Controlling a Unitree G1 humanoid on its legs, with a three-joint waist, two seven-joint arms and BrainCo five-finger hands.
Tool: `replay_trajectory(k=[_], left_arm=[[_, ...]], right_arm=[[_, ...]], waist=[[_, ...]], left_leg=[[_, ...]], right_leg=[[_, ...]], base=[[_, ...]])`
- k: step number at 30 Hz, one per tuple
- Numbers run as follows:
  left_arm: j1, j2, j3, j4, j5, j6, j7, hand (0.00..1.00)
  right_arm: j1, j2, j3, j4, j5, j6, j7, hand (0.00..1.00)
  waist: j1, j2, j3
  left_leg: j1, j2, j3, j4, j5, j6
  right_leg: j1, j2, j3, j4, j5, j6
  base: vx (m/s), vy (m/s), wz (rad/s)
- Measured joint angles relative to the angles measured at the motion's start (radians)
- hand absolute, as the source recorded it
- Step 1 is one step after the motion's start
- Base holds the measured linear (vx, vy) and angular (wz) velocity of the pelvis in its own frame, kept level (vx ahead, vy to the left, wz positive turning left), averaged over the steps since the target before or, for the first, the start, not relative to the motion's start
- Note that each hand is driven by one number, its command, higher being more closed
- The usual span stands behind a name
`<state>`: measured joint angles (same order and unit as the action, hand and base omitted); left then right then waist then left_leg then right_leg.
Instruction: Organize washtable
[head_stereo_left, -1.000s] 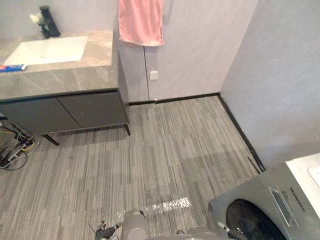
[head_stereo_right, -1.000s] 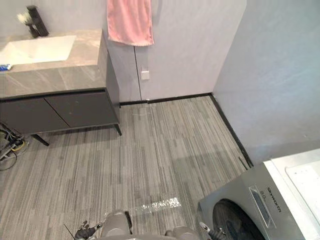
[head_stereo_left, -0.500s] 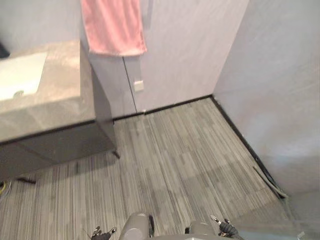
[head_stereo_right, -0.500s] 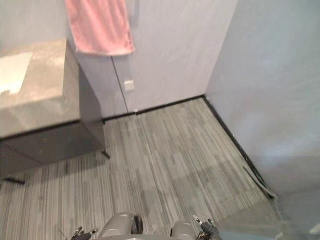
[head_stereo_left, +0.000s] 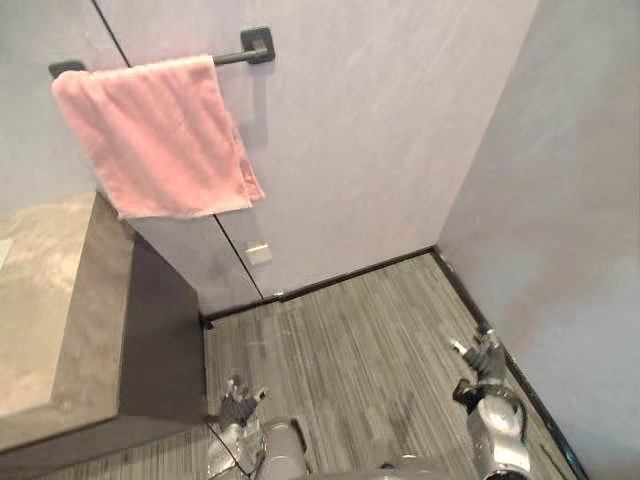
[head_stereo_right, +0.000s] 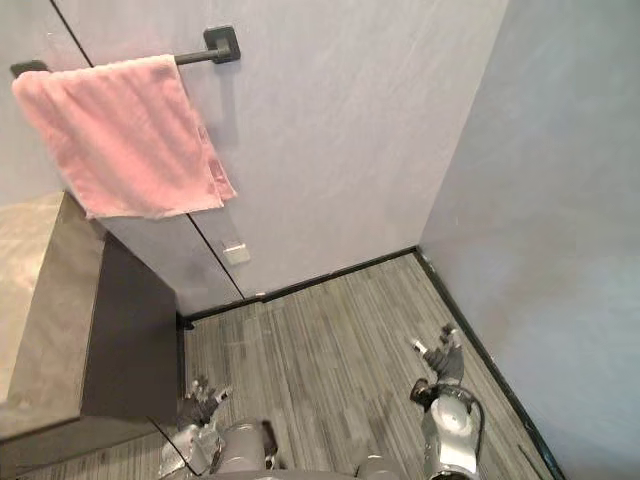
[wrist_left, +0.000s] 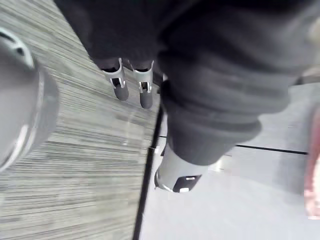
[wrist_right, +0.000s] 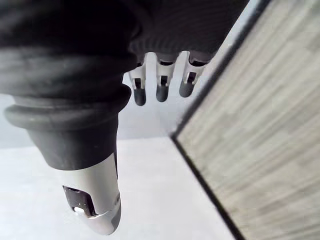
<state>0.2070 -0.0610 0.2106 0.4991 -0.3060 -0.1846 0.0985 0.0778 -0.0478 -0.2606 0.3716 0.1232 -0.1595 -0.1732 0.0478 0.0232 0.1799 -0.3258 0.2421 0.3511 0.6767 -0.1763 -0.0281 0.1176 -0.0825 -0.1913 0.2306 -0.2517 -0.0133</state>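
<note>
Left eye view first: washtable off to the left, both hands loose and empty.
Left eye view: the washtable (head_stereo_left: 45, 300) lies to the robot's left, its stone top running out past the edge, so its long axis cannot be told. The left hand (head_stereo_left: 238, 404) hangs just beside the dark cabinet (head_stereo_left: 160, 340) under that top, and the right hand (head_stereo_left: 482, 356) is well apart by the far wall, so I judge the left arm the nearer. A pink towel (head_stereo_left: 155, 140) hangs from a dark rail (head_stereo_left: 245, 50) above the top's end. Right eye view: same layout, with a small wall plate (head_stereo_right: 235, 252) low beside the cabinet. Left wrist view: fingers (wrist_left: 120, 87) straight, thumb (wrist_left: 175, 177) apart, grasping nothing over the striped floor (wrist_left: 75, 165). Right wrist view: fingers (wrist_right: 160, 87) straight, released. No writing is readable anywhere.
</note>
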Motion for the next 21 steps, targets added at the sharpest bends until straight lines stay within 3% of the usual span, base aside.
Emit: replay_trajectory(k=[1,2,3,4,5,6,7,9,11,13,15,16,18,21], left_arm=[[0.013,0.001,0.005,-0.076,-0.011,-0.007,0.014,0.00],[0.019,0.001,0.020,-0.173,-0.017,-0.017,0.031,0.00],[0.019,-0.001,0.031,-0.222,-0.016,-0.019,0.040,0.00],[-0.017,-0.016,0.066,-0.385,0.005,-0.022,0.103,0.00],[-0.039,-0.017,0.062,-0.517,0.068,-0.022,0.144,0.00],[-0.045,-0.018,0.062,-0.553,0.094,-0.023,0.157,0.00],[-0.063,-0.019,0.062,-0.608,0.153,-0.033,0.191,0.00],[-0.072,-0.019,0.050,-0.658,0.209,-0.034,0.244,0.00],[-0.037,-0.016,0.025,-0.761,0.291,-0.042,0.305,0.00],[-0.031,-0.015,0.010,-0.845,0.373,-0.068,0.352,0.00],[-0.027,-0.015,-0.001,-0.888,0.474,-0.061,0.418,0.00],[-0.020,-0.013,-0.003,-0.907,0.514,-0.051,0.436,0.00],[0.009,-0.011,-0.024,-0.922,0.551,-0.027,0.457,0.00],[0.022,-0.010,-0.022,-0.971,0.585,-0.016,0.479,0.00]], right_arm=[[0.004,-0.003,-0.007,-0.029,-0.019,-0.001,-0.004,0.00],[0.007,-0.018,-0.018,-0.073,-0.039,-0.005,-0.008,0.00],[0.007,-0.024,-0.019,-0.092,-0.049,-0.009,-0.012,0.00],[0.009,-0.017,-0.022,-0.143,-0.068,-0.011,-0.039,0.00],[0.007,-0.008,-0.023,-0.194,-0.089,-0.012,-0.041,0.00],[0.007,-0.001,-0.023,-0.212,-0.096,-0.013,-0.040,0.00],[0.004,0.015,-0.021,-0.242,-0.106,-0.015,-0.040,0.00],[-0.006,0.035,0.027,-0.243,-0.132,-0.019,-0.038,0.00],[-0.001,0.056,0.092,-0.288,-0.144,-0.030,-0.032,0.00],[0.021,0.069,0.133,-0.362,-0.155,-0.057,-0.026,0.00],[0.030,0.067,0.165,-0.406,-0.156,-0.077,-0.021,0.00],[0.040,0.069,0.194,-0.419,-0.156,-0.077,-0.020,0.00],[0.068,0.055,0.225,-0.427,-0.154,-0.075,-0.016,0.00],[0.098,0.052,0.257,-0.474,-0.151,-0.075,0.001,0.00]], waist=[[0.000,-0.003,0.001],[0.002,-0.003,0.000],[0.002,0.006,-0.006],[-0.014,-0.041,-0.023],[-0.016,-0.049,-0.022],[-0.019,-0.051,-0.022],[-0.037,-0.049,-0.021],[-0.037,-0.042,-0.016],[-0.036,-0.031,-0.013],[-0.042,-0.030,-0.014],[-0.057,-0.031,-0.015],[-0.061,-0.051,-0.022],[-0.057,-0.016,-0.040],[-0.049,-0.002,-0.048]], left_leg=[[0.000,-0.022,0.008,-0.121,0.012,-0.008],[0.005,-0.054,0.008,-0.278,0.059,-0.030],[0.012,-0.065,0.006,-0.309,0.145,0.003],[0.013,-0.148,0.012,-0.295,0.114,0.080],[0.012,-0.184,-0.005,-0.256,0.066,0.112],[0.019,-0.197,-0.013,-0.249,0.053,0.116],[0.065,-0.227,-0.036,-0.257,0.032,0.140],[0.183,-0.248,-0.067,-0.315,0.017,0.145],[0.289,-0.241,-0.088,-0.390,0.012,0.137],[0.345,-0.236,-0.107,-0.430,-0.005,0.111],[0.381,-0.231,-0.132,-0.413,-0.038,0.085],[0.381,-0.238,-0.141,-0.372,-0.072,0.059],[0.389,-0.199,-0.179,-0.363,-0.094,0.039],[0.385,-0.175,-0.183,-0.368,-0.088,0.029]], right_leg=[[0.031,-0.010,-0.001,-0.019,-0.008,0.017],[0.065,-0.029,0.000,-0.034,-0.031,0.059],[0.081,-0.035,0.002,-0.042,-0.044,0.081],[0.104,-0.101,-0.016,-0.047,-0.025,0.144],[0.093,-0.132,-0.017,0.034,-0.007,0.167],[0.080,-0.145,-0.017,0.097,-0.003,0.174],[0.011,-0.174,0.010,0.321,0.022,0.181],[-0.084,-0.156,0.087,0.569,-0.024,0.152],[-0.150,-0.101,0.109,0.574,-0.062,0.094],[-0.221,-0.058,0.125,0.509,-0.067,0.084],[-0.289,-0.030,0.143,0.375,-0.053,0.074],[-0.294,-0.023,0.143,0.213,0.095,0.045],[-0.254,0.005,0.120,0.189,0.083,0.039],[-0.243,0.024,0.102,0.149,0.086,0.034]], base=[[0.54,0.182,-0.14],[0.54,0.232,-0.18],[0.78,0.341,0.23],[0.90,0.422,0.63],[0.79,0.364,0.81],[0.64,0.309,0.88],[0.50,0.192,0.74],[0.52,0.130,0.51],[0.37,0.011,0.24],[0.28,-0.054,0.34],[0.23,-0.116,0.47],[0.28,-0.158,0.53],[0.27,-0.129,0.29],[0.24,-0.138,0.09]])
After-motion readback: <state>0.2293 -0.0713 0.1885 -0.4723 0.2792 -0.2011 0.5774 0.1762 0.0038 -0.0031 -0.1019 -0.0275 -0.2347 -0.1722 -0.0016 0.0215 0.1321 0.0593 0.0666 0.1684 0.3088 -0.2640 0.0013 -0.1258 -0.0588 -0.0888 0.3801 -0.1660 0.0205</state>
